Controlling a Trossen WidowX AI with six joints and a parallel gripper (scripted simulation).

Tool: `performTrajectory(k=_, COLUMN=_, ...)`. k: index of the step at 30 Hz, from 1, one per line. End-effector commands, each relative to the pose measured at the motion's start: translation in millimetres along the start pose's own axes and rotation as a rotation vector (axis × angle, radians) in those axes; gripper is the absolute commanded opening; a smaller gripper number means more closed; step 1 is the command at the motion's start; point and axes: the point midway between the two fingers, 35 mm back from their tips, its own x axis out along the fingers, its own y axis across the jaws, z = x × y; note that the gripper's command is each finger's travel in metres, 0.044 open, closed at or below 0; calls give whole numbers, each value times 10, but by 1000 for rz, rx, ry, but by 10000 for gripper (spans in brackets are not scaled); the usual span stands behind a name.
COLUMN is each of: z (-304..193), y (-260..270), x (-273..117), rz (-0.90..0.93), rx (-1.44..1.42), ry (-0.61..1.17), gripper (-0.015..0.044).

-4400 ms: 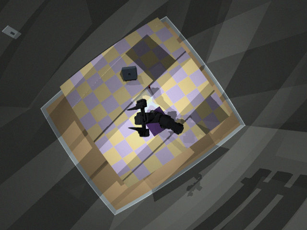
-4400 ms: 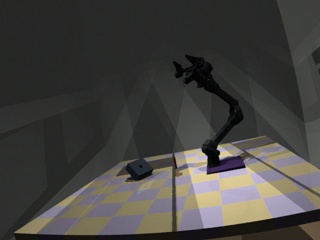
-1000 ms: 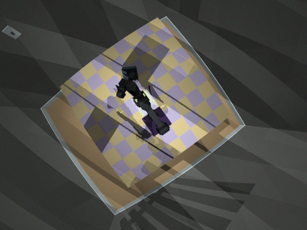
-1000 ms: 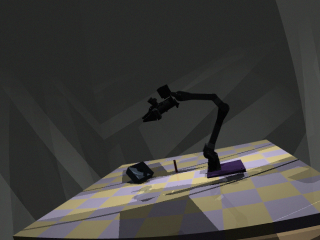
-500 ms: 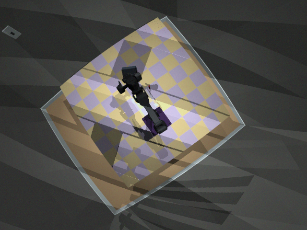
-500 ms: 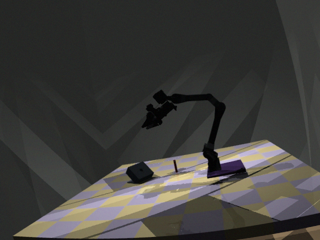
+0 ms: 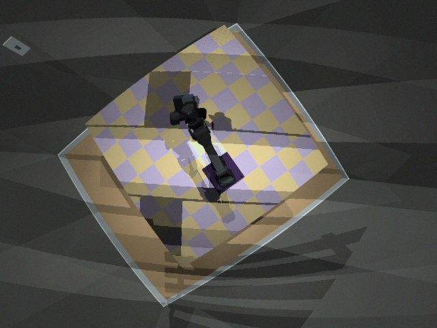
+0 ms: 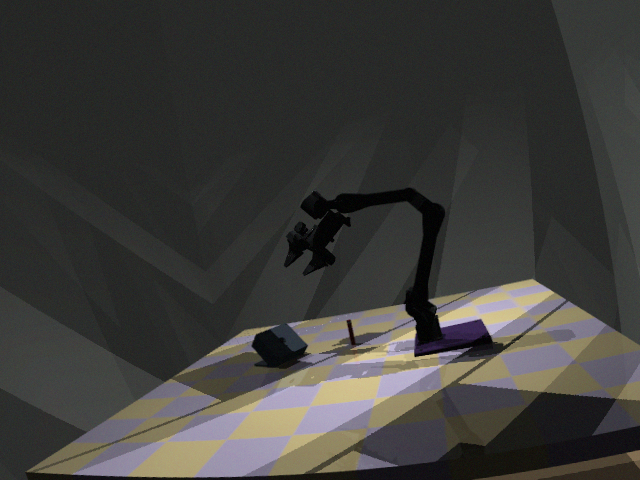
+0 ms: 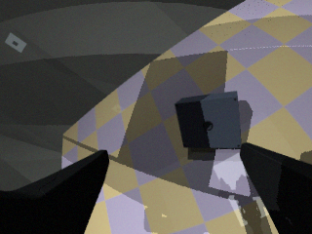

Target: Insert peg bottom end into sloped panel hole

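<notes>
A thin dark red peg (image 7: 212,125) (image 8: 351,332) stands upright on the table between the arm's base and the panel block; it is not seen in the wrist view. The blue-grey block with the sloped panel (image 7: 189,98) (image 8: 292,335) (image 9: 226,114) sits on the table. Its face has one small hole (image 9: 209,126), half in shadow; its exact shape is unclear. My gripper (image 7: 188,116) (image 8: 295,270) (image 9: 175,154) is open and empty, high above the table and tilted downward. From above, it partly hides the block.
The arm's purple base plate (image 7: 237,174) (image 8: 467,333) is on the far side of the peg from the block. The checkered table (image 7: 254,158) (image 8: 268,423) (image 9: 171,210) carries strong bands of shadow, one across the block. A small pale plate (image 7: 24,48) (image 9: 20,46) lies far off beyond the table.
</notes>
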Motion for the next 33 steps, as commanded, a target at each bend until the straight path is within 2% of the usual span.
performTrajectory(k=1, z=-38, y=-113, x=67, rz=-43, rx=111, ry=27, gripper=440)
performTrajectory(k=33, z=-381, y=-935, x=371, rz=-427, rx=1042, ry=100, gripper=440)
